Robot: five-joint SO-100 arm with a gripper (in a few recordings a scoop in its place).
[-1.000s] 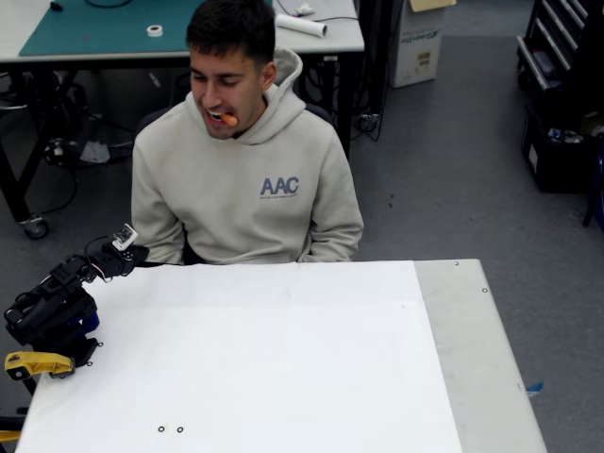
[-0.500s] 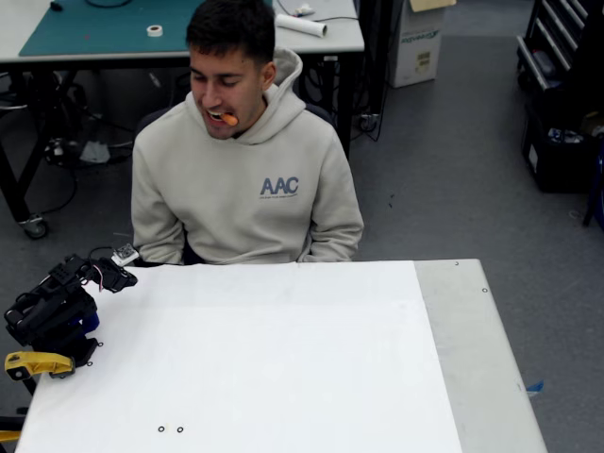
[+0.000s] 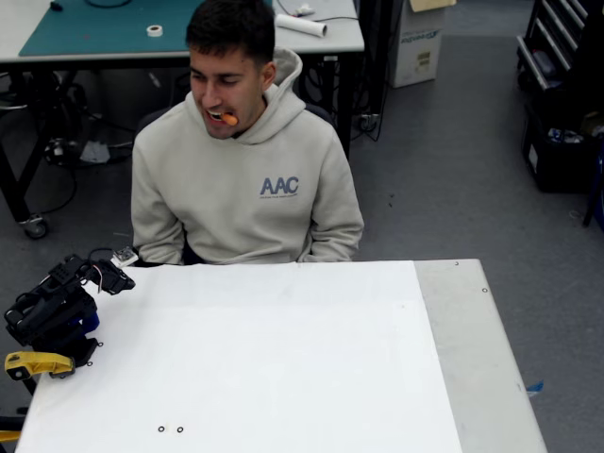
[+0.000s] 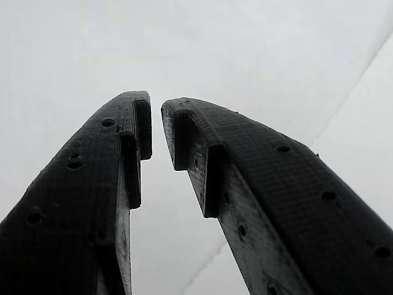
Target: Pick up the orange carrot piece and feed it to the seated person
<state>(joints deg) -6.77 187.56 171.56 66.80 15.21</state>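
In the wrist view we see the jaws nearly closed, a thin gap between the two black tips and nothing held in it, with the white surface filling the background. In the fixed view the jaws sit low at the surface's back left corner, the black arm folded there above a yellow clamp. The orange carrot piece sits in the mouth of the seated person, who faces us from behind the surface's far edge, well apart from the jaws.
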